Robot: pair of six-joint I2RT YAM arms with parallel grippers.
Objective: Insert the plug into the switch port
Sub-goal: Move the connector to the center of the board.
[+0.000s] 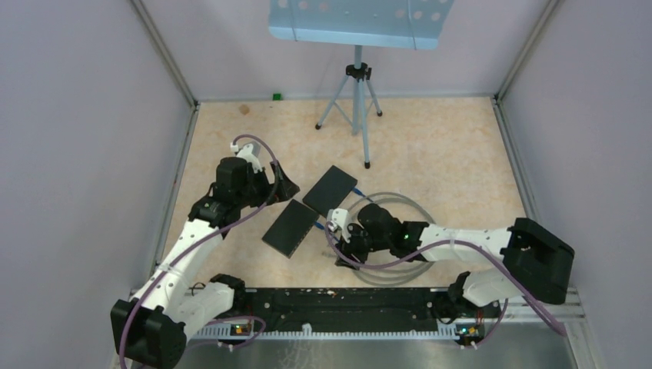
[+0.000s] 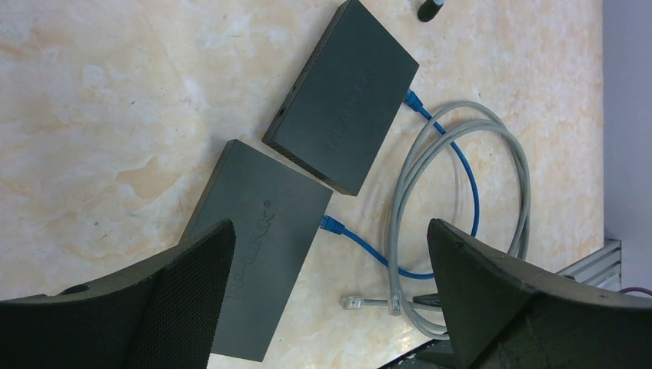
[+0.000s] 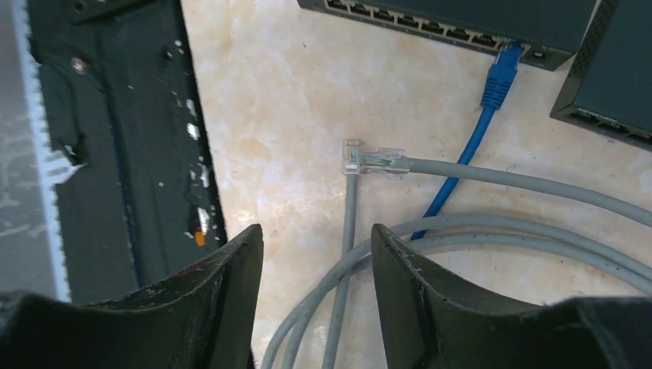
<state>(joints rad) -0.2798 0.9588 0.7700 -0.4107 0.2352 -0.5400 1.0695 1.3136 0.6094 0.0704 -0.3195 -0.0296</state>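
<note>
**Left jaws:** spread to full width, nothing held. Their mesh-textured black fingers hang over the tabletop, a mottled beige, stone-look surface. Ahead of them, partly hidden behind one finger, lies the nearer switch, a flat matte dark-grey box with raised lettering. The further switch, of the same shape, sits just beside it. A thin blue cable joins the two.

**Between the two pairs of jaws:** a coiled grey cable, round and smooth. Its two clear plugs lie touching on the bare tabletop (neither is in a port).

**Right jaws:** partly open, gripping nothing. One grey strand runs up between the right fingers to the plugs just ahead. Beyond them lies a switch's port row, with a blue plug seated near one end.
</note>
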